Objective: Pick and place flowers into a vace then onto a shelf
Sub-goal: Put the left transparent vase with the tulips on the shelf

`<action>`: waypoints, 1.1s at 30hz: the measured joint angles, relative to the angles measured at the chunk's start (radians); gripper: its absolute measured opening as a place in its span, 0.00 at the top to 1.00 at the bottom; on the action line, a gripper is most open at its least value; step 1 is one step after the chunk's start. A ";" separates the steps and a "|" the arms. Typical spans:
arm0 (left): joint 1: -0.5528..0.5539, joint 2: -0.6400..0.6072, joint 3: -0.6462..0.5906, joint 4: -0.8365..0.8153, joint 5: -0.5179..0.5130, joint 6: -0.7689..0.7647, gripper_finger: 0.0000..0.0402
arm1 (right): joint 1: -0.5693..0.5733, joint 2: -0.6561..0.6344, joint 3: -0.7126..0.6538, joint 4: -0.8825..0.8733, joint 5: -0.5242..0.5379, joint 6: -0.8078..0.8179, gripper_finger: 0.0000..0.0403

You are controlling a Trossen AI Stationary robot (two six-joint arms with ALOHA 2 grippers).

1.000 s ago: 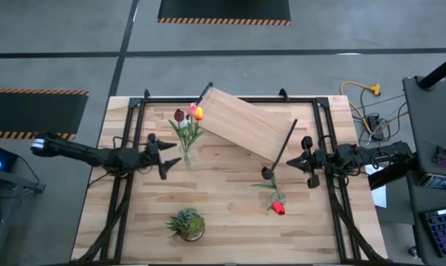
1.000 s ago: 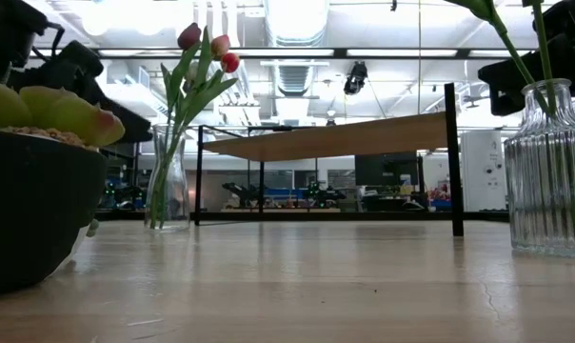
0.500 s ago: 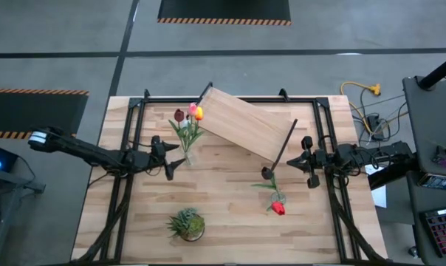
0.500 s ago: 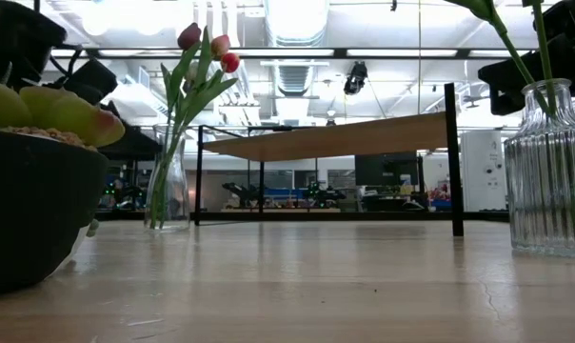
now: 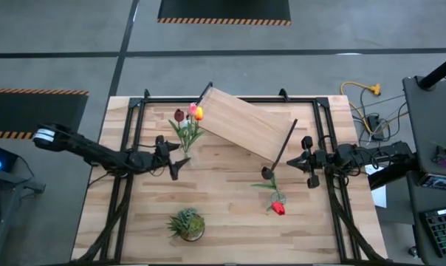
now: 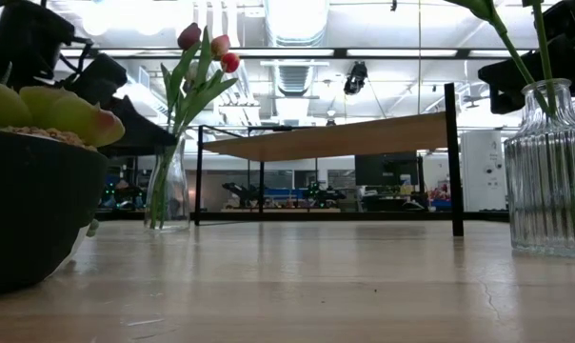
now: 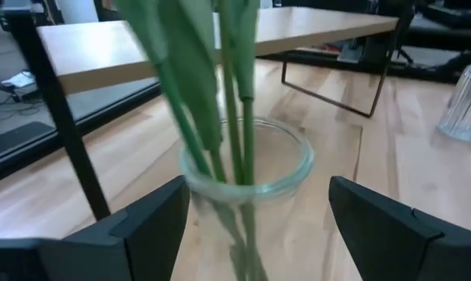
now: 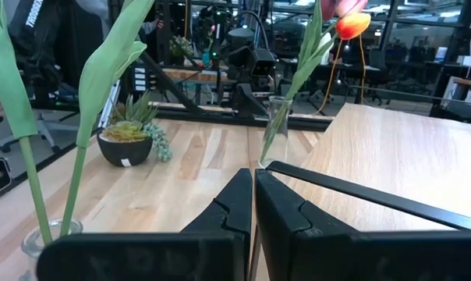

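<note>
**Left gripper lines up on the vase of tulips beside the shelf**

A slatted wooden table seen from above. Near its far edge, left of centre, a clear glass vase (image 5: 187, 157) holds a bunch of flowers (image 5: 188, 118) with maroon, pink and yellow heads leaning toward the far edge. Just beside them, the shelf (image 5: 246, 124), a light plank on thin black legs, sits at an angle across the far middle of the table.

The left gripper (image 5: 174, 158) reaches in from the left edge and sits right next to the vase. In its wrist view the fingers (image 7: 154, 222) are spread wide, one on each side of the glass rim, not touching it.

The right gripper (image 5: 309, 162) waits near the right edge, its fingers pressed together and holding nothing. A second ribbed glass vase (image 6: 550, 171) stands close to it, with a red tulip (image 5: 277, 207) drooping toward the near edge. A small potted plant (image 5: 187, 224) sits at the near edge.

The step in hand looks like grasping the filled vase. Next, the left fingers likely need to close on the glass, then lift it upright onto the shelf without tipping the stems.
</note>
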 joint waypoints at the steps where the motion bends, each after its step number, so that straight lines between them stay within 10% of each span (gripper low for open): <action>1: 0.000 0.015 0.009 -0.001 0.000 0.006 0.28 | 0.000 0.000 0.000 0.000 0.000 -0.002 0.98; 33: 0.006 0.137 0.118 0.017 -0.062 0.021 0.60 | 0.000 0.000 0.000 0.000 0.000 0.001 0.98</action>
